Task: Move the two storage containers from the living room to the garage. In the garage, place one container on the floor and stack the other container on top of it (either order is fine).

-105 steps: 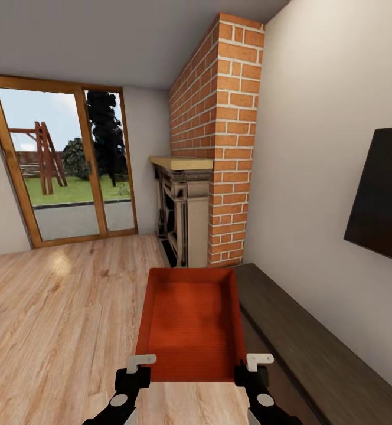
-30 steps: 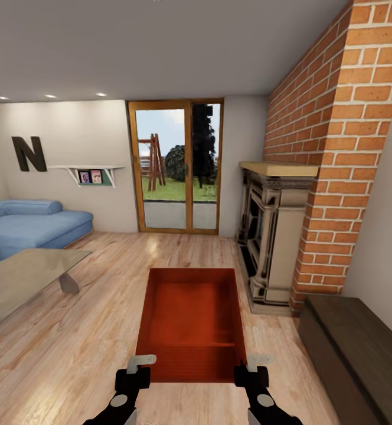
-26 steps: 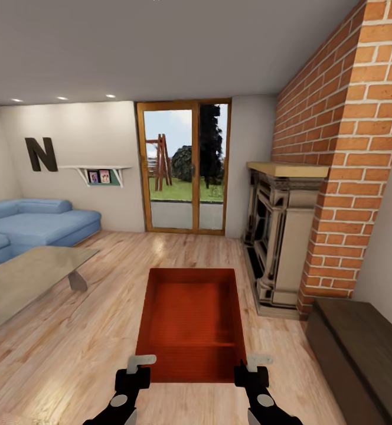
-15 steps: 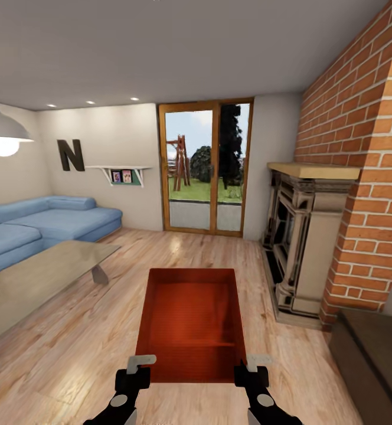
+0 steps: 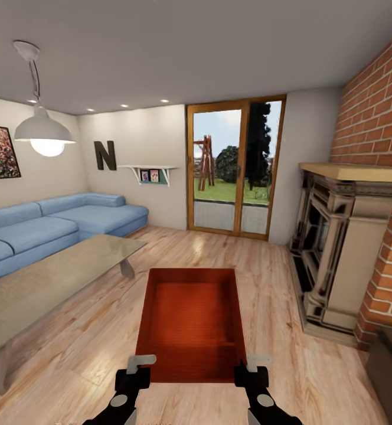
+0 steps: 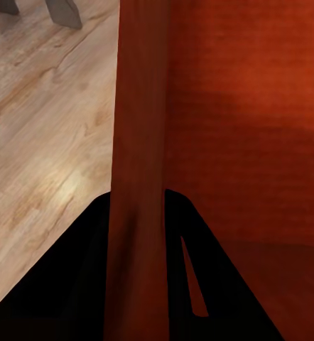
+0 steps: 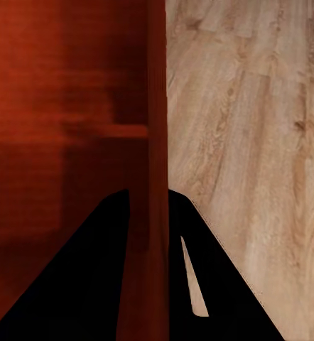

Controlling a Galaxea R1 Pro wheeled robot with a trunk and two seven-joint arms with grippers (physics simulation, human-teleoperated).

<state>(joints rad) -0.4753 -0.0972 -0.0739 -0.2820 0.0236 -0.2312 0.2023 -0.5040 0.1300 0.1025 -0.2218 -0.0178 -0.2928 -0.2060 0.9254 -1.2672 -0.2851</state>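
- The left gripper (image 5: pixel 141 362) has its jaws clamped on the near left wall of the orange-red rectangular storage container (image 5: pixel 191 321); in the left wrist view that wall (image 6: pixel 139 163) runs between the dark fingers (image 6: pixel 72 284).
- The right gripper (image 5: pixel 252 361) has its jaws clamped on the near right wall, seen between its fingers (image 7: pixel 199 284) in the right wrist view.
- The open, lidless container is held level between both arms, above the light wood-plank floor (image 5: pixel 267 277) of the living room.
- Left of it stands a grey-beige coffee table (image 5: pixel 48 277), with a blue corner sofa (image 5: pixel 54 221) beyond.
- A brick fireplace (image 5: pixel 343 236) stands to the right.
- A white pendant lamp (image 5: pixel 44 131) and dark wall letter "N" (image 5: pixel 105 155) hang at left.
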